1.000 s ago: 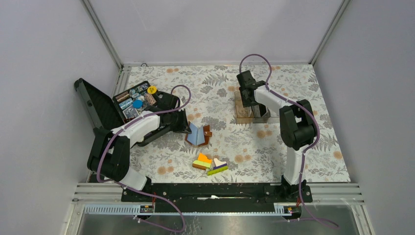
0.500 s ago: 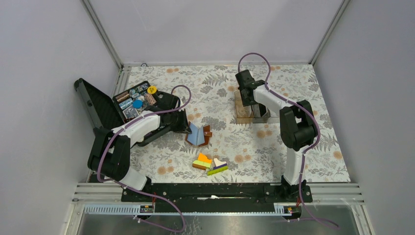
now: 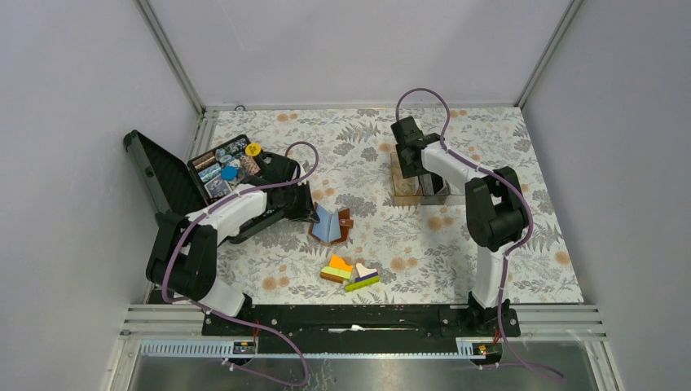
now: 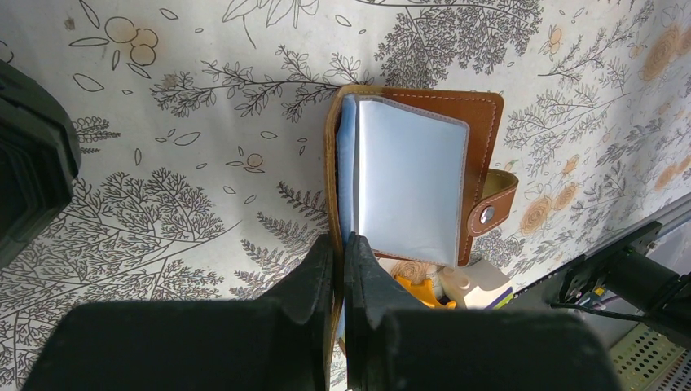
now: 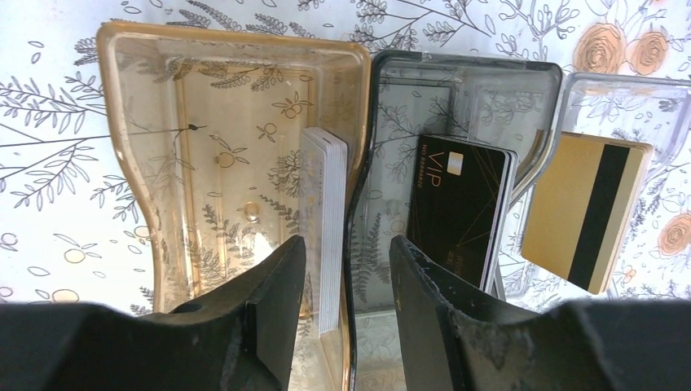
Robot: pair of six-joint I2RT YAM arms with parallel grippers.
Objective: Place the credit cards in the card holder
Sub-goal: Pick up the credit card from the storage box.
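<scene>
The card holder (image 4: 407, 179) is brown leather and lies open on the floral cloth, a clear sleeve facing up and its snap tab at the right. My left gripper (image 4: 341, 252) is shut on the edge of its left cover; from above the left gripper (image 3: 314, 213) meets the card holder (image 3: 330, 224). The credit cards stand in three boxes: a whitish stack (image 5: 323, 220), a black VIP card (image 5: 460, 204) and a tan card with a dark stripe (image 5: 587, 208). My right gripper (image 5: 346, 269) is open, its jaws astride the whitish stack and the wall between two boxes.
The brown box (image 5: 204, 147), dark box (image 5: 391, 106) and clear box (image 5: 619, 90) sit side by side, seen from above as a group of boxes (image 3: 399, 191). An open black tool case (image 3: 175, 175) lies at the left. Coloured blocks (image 3: 350, 273) lie near the front.
The right wrist has hardly moved over the boxes. The left arm and the card holder have not moved.
</scene>
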